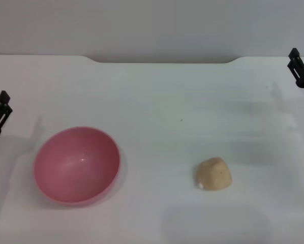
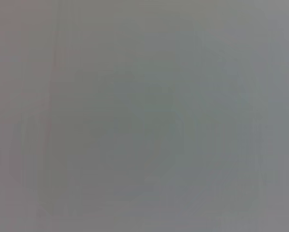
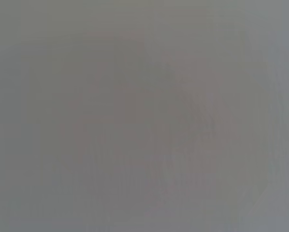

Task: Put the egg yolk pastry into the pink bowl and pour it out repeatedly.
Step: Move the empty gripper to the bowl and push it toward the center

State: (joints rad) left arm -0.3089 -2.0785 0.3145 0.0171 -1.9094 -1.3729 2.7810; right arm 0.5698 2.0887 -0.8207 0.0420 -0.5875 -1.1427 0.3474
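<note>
Finding one: the egg yolk pastry sits on the white table, to the robot's right of centre and toward the near edge. It is outside the pink bowl, which stands upright and empty to the robot's left, well apart from the pastry.

Finding two: your left gripper shows only as a dark tip at the left margin of the head view, near the bowl's far-left side but not touching it. Your right gripper shows only at the right margin, farther back on the table. Neither holds anything. Whether the fingers of either are parted or closed, you cannot tell from what is visible. Both wrist views show nothing usable.

Finding three, the relation that governs the next move: the pastry lies on the right arm's side, forward of and inward from the right gripper, so that arm is judged the nearer one for the pickup. The left arm is judged better placed for the bowl.

Assessment: loading has not begun. The pastry shows no marked long axis, so approach direction appears unconstrained.
</note>
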